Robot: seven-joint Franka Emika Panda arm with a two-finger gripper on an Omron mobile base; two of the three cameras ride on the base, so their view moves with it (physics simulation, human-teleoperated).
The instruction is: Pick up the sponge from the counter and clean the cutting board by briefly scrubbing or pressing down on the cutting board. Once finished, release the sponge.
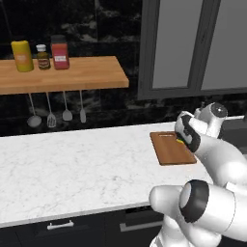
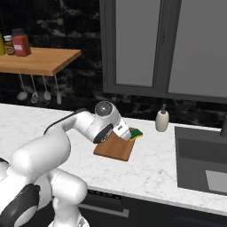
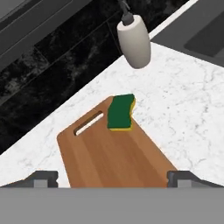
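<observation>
The counter point(image 1: 72, 164) stretches wide and white under the whole scene, faint grey veins running through the marble, dark cabinets beneath. Sunk into it, to the right of the cutting board in the right base view, is a dark sink point(image 2: 201, 164). Up on the wall, well left of the board, hangs a wooden shelf point(image 1: 62, 75) carrying a yellow bottle point(image 1: 22, 56), a small dark jar point(image 1: 43, 57) and a red container point(image 1: 60, 52), with utensils point(image 1: 50, 113) dangling below.

And here is the cutting board point(image 3: 113, 153), reddish-brown, flat on the marble near the back wall, its slot at the far end. The sponge point(image 3: 120, 112) sits green side up on the board's far corner, right beside the slot, one edge poking past the board's rim. Just beyond the board stands a pale soap dispenser point(image 3: 134, 40).

The gripper point(image 3: 113, 178) hangs over the board's near end, fingers spread wide, one to each side of the board, nothing between them, clear of the sponge.
</observation>
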